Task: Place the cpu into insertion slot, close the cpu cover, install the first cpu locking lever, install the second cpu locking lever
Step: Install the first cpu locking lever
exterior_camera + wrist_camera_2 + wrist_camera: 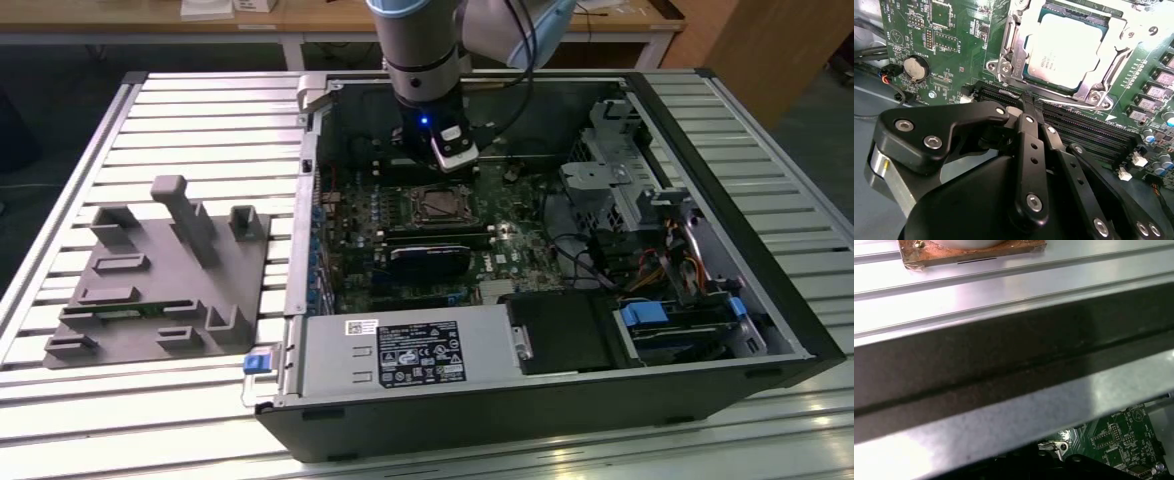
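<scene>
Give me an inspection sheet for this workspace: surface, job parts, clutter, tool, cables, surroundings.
Surface: slatted metal table carrying the open case.
Job's things: cpu is seated on the board; cover lies down around its edges. Cannot tell if the levers are latched.
Clutter: grey fixture on the table, on the exterior view's left of the case.
Tool: tool is shut and empty, with its tips over the memory slots beside the cover.
Cables: cables are bundled inside the case on the exterior view's right, away from the cpu.
Surroundings: wooden bench behind the table.
</scene>
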`<state>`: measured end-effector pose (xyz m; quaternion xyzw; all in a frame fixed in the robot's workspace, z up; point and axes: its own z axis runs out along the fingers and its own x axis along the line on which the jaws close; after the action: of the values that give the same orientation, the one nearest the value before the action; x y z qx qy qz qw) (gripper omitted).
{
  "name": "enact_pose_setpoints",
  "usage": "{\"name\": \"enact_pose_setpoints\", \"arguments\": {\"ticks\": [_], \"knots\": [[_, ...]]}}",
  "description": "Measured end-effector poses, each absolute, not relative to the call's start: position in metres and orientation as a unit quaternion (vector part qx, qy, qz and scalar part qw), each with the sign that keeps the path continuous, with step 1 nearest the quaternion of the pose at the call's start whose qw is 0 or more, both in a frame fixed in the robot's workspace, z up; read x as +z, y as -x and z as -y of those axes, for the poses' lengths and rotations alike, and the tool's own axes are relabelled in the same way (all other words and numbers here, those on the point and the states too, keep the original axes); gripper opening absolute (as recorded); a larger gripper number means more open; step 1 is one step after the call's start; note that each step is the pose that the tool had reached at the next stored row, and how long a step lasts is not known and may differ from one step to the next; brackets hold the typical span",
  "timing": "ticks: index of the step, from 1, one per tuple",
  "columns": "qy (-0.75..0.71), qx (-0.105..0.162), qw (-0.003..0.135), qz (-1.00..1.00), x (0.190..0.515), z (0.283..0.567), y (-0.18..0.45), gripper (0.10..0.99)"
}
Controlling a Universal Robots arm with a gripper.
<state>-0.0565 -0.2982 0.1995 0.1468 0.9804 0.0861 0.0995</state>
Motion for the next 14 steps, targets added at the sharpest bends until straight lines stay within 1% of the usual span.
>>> {"name": "enact_pose_setpoints", "arguments": {"ticks": [14], "knots": [[-0.148,0.086,0.102,-0.980,0.1959,0.3000,0.0565,0.106]]}}
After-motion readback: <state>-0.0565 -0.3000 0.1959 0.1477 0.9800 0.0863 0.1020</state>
